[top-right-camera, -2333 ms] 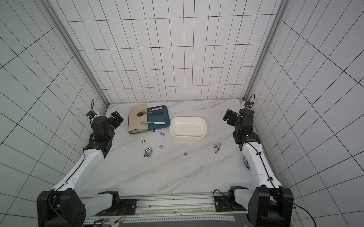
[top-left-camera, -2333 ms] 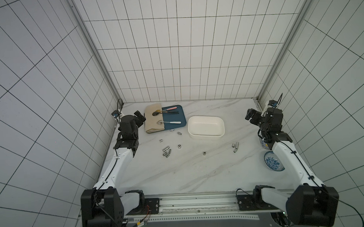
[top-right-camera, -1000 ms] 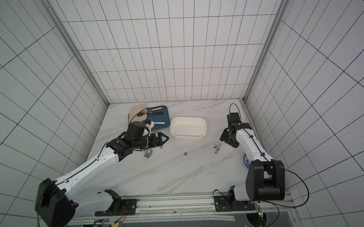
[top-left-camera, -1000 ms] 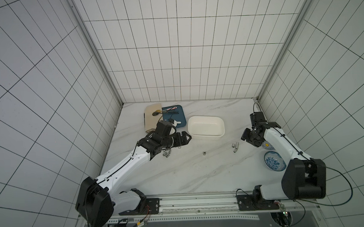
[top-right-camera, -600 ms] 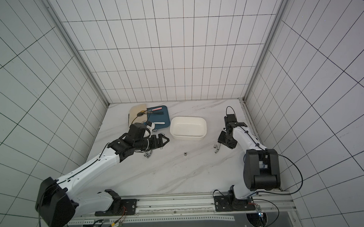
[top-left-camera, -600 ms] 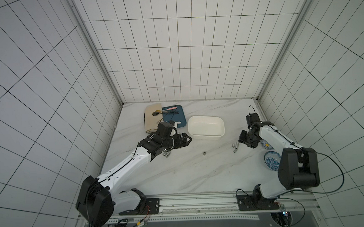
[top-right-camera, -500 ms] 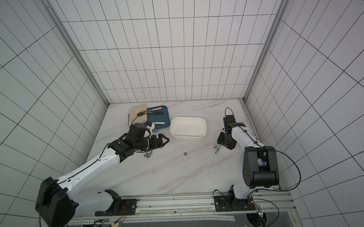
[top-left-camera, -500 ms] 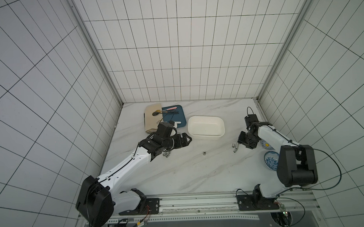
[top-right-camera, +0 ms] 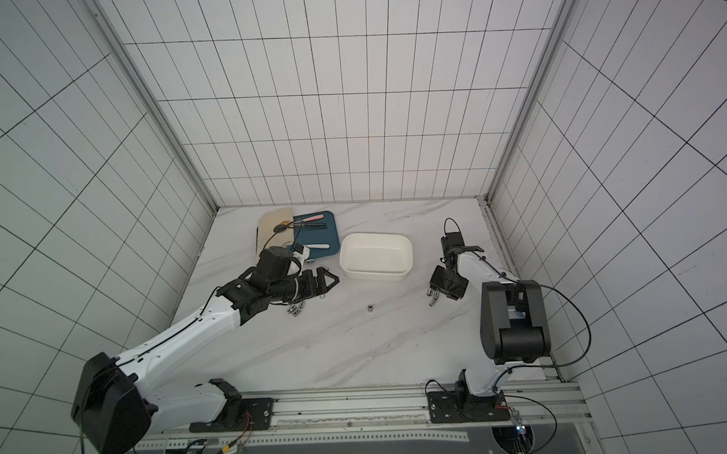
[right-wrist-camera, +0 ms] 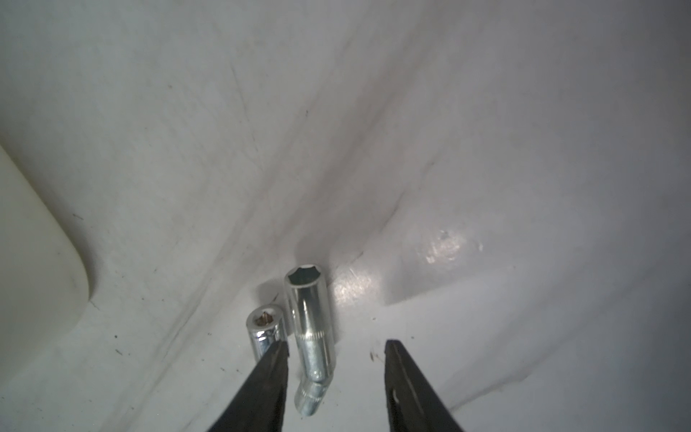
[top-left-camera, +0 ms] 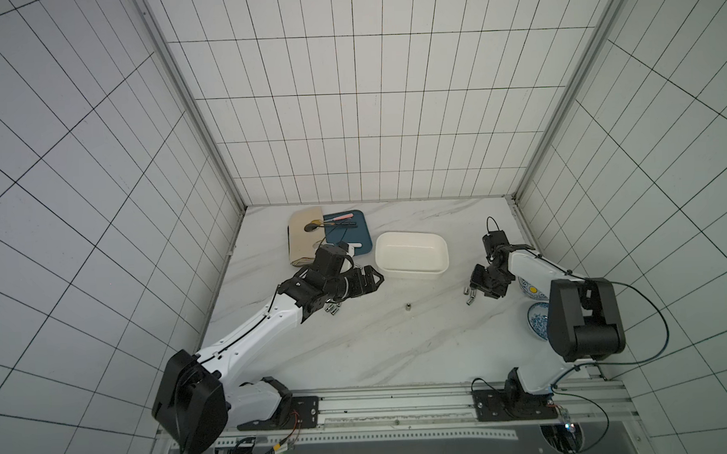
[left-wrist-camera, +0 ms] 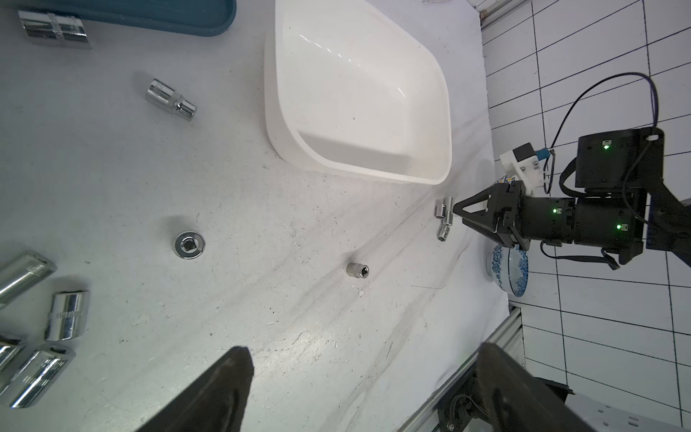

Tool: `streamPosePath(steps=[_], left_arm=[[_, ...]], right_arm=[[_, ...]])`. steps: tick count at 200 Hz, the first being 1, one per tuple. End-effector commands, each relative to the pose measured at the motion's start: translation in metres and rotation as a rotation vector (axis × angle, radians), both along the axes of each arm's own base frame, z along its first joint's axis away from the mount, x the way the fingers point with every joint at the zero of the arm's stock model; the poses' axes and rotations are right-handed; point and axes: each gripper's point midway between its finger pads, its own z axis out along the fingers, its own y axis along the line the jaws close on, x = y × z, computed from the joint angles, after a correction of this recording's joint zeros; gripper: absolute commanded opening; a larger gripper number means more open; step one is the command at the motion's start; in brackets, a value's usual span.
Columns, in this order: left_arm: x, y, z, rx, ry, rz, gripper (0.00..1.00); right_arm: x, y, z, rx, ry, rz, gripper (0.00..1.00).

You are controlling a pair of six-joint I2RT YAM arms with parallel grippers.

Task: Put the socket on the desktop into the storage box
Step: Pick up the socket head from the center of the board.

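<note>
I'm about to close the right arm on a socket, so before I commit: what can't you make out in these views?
- Right wrist view: the short socket is partly behind a finger of the right tool. Whether that finger touches the long socket is unclear.
- Both top views: the socket cluster is partly covered by the left arm.
- Left wrist view: several sockets are cut off by the picture's edge.

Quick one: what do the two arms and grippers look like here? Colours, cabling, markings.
Left arm and right arm: white link shells, bulky black joint housings, thin black cables along the links. Left gripper and right gripper: black, tapered wedge fingers. Green lights dot the right wrist; no legible markings.
</note>
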Motion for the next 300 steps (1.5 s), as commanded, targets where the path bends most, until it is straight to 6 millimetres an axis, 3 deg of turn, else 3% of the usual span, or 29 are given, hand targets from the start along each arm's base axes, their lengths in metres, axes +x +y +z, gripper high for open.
streamPosePath(steps=[1, 91, 206, 254, 300], left_arm=[[-0.002, -0.004, -0.002, -0.013, 0.004, -0.015, 0.97], [-0.005, -0.003, 0.001, -0.021, -0.004, -0.020, 0.97], [-0.008, 0.000, -0.002, -0.020, -0.002, -0.017, 0.97], [-0.008, 0.004, -0.003, 0.001, -0.010, -0.008, 0.97], [-0.001, 0.018, -0.003, 0.033, -0.005, 0.048, 0.97]], right_arm=[[-0.009, 0.002, -0.012, 0.000, 0.041, 0.000, 0.44], [-0.011, 0.001, -0.021, -0.007, 0.068, -0.006, 0.41], [-0.015, -0.002, -0.031, -0.014, 0.090, -0.014, 0.19], [-0.013, -0.005, -0.015, -0.025, 0.052, -0.013, 0.16], [-0.006, 0.000, 0.033, -0.020, -0.047, 0.009, 0.16]])
